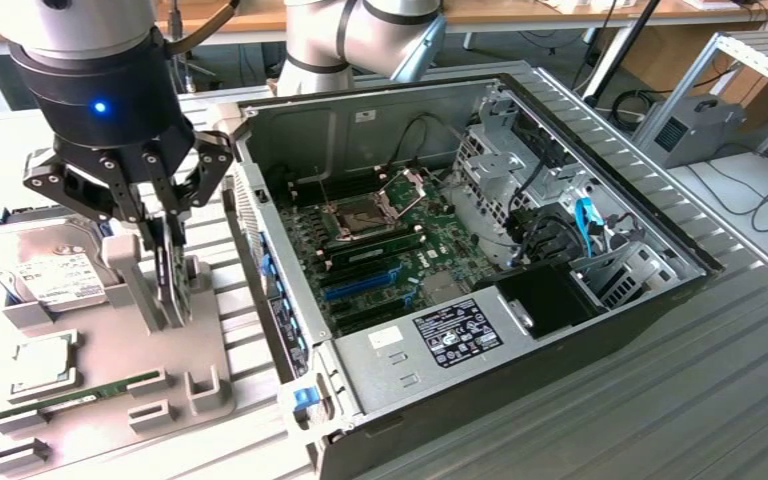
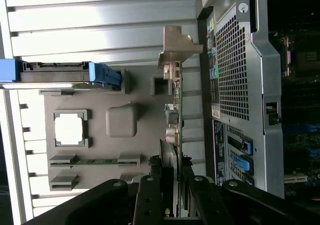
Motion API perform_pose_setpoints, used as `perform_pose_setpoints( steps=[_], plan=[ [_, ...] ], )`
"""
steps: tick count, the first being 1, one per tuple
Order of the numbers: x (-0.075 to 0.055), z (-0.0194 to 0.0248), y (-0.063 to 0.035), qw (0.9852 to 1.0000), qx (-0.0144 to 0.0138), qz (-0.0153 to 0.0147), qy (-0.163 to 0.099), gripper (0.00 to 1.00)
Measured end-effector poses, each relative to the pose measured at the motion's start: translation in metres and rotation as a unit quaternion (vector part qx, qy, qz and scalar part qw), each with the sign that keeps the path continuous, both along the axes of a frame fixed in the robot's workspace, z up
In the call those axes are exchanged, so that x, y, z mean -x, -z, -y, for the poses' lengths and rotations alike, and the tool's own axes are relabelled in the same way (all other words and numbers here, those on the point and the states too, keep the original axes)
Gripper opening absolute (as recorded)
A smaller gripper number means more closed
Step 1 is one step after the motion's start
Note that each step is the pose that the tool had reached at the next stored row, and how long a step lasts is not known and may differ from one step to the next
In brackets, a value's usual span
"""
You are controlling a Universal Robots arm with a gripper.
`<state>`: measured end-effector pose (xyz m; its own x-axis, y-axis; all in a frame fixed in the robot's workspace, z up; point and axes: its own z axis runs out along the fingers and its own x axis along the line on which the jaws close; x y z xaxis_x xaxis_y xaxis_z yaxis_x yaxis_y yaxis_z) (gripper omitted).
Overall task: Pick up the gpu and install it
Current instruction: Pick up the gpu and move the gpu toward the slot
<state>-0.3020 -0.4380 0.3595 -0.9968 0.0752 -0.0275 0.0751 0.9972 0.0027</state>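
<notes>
On the grey fixture tray [image 1: 124, 345], nearest the viewer, lies a memory stick [image 1: 84, 392]. Behind it, the gpu [image 2: 174, 116] [image 1: 171, 300] stands on edge in its slot, with the gripper clamped across it. Farther back, toward the exterior view's right, sits the open computer case [image 1: 624, 177].
</notes>
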Motion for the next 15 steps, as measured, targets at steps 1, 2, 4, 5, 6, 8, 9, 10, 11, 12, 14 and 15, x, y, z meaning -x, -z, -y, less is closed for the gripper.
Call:
perform_pose_setpoints(
  steps=[1, 2, 4, 5, 6, 8, 9, 10, 11, 12, 14, 15],
  plan=[
    [0.0, 0.0, -0.0004, 1.0, 0.0, 0.0, 0.0, 0.26],
    [0.0, 0.0, -0.0012, 1.0, 0.0, 0.0, 0.0, 0.26],
    [0.0, -0.0001, -0.0038, 1.0, 0.0, 0.0, 0.0, 0.26],
    [0.0, -0.0001, -0.0046, 1.0, 0.0, 0.0, 0.0, 0.26],
    [0.0, -0.0001, -0.0051, 1.0, 0.0, 0.0, 0.0, 0.26],
    [0.0, -0.0001, -0.006, 1.0, 0.0, 0.0, 0.0, 0.26],
    [0.0, -0.0002, -0.0063, 1.0, -0.0001, 0.0001, 0.0, 0.26],
    [0.0, -0.0002, -0.0067, 1.0, 0.0, 0.0, 0.0, 0.26],
    [0.0, -0.0002, -0.0071, 1.0, 0.0, 0.0, 0.0, 0.26],
    [0.0, -0.0002, -0.0075, 1.0, 0.0, 0.0, 0.0, 0.26],
    [0.0, -0.0003, -0.0086, 1.0, 0.0, 0.0001, 0.0, 0.26],
    [0.0, -0.0003, -0.009, 1.0, 0.0, 0.0, 0.0, 0.26]
  ],
)
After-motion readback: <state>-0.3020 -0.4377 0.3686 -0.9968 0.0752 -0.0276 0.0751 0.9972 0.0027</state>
